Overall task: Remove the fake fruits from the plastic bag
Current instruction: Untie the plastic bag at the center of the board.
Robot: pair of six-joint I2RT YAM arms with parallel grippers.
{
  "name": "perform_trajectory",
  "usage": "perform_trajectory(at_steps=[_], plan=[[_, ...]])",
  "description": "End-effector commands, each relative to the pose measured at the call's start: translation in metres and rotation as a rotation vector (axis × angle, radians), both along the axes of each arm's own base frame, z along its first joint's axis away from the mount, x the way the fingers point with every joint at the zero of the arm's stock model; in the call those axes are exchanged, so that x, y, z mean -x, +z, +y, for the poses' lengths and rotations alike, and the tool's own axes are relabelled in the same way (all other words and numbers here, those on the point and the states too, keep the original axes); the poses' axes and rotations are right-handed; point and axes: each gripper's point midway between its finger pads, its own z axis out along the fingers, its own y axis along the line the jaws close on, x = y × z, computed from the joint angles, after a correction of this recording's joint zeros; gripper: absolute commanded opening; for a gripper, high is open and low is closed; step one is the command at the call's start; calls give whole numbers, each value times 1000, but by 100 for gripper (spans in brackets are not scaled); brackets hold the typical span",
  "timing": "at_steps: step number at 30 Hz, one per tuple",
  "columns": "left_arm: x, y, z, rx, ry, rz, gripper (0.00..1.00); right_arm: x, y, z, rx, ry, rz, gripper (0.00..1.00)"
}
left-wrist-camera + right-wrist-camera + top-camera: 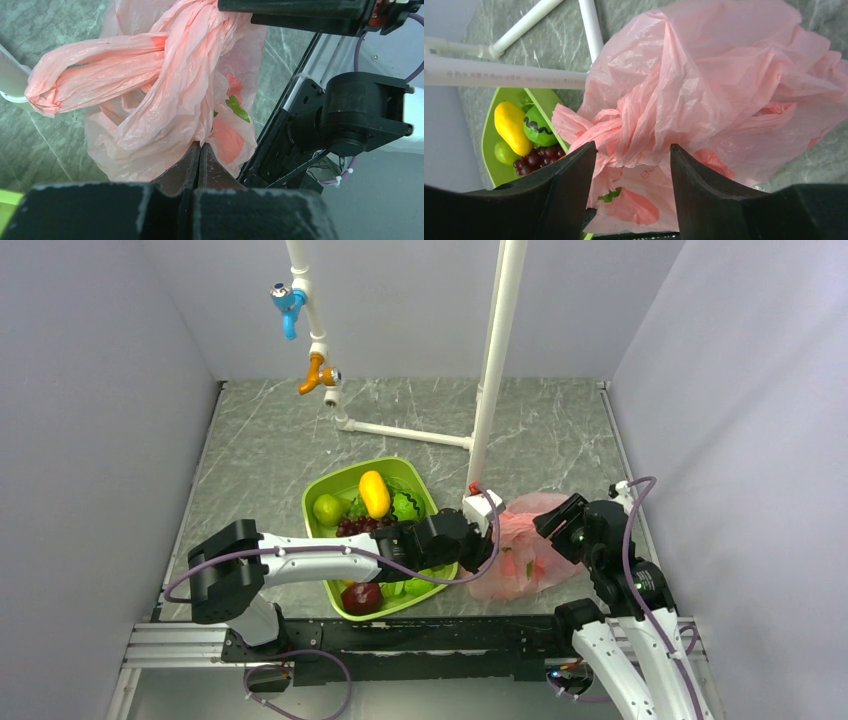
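The pink plastic bag (520, 565) lies crumpled on the table right of the green tray. My left gripper (486, 540) reaches across the tray and is shut on a fold of the plastic bag (165, 85), its jaws (200, 147) pressed together on the film. My right gripper (556, 520) hovers open over the bag's right side. In the right wrist view its fingers (574, 190) straddle the bunched handles of the bag (704, 85) without touching them. A red-orange shape with a green leaf (636, 207) shows through the film. I cannot tell whether it is one of the fake fruits. No fruit lies outside the bag's mouth.
The green tray (322, 488) holds a yellow mango (374, 493), purple grapes (355, 525), a green fruit (327, 508) and a dark maroon apple (362, 596). A white pipe post (492, 390) stands just behind the bag. Grey walls close in both sides.
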Motion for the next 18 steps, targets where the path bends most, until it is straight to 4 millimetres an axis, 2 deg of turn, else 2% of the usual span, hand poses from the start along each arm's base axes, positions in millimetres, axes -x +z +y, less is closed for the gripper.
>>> perform_trajectory(at_steps=[1,2,5,9,11,12,15,17,18], plan=[[1,34,-7,89,-16,-20,0,-8,-4,0,-21,-37,13,54],[1,35,-6,91,-12,-20,0,-9,-5,-5,-8,-62,16,49],[1,33,-2,97,-4,-16,0,-13,-11,-15,17,-121,4,44],[1,31,1,88,-1,-14,0,-25,-9,-23,43,-158,-72,35],[2,29,2,82,-3,-12,0,-26,-11,-32,69,-199,-86,29],[2,28,2,82,-3,-10,0,-27,-10,-33,74,-204,-95,22],[4,19,7,65,0,6,0,-28,-4,-32,97,-176,-106,3],[6,16,11,47,-5,2,0,-26,4,-36,140,-164,-105,0],[6,15,13,33,-10,-10,4,-24,9,-40,167,-163,-104,0]])
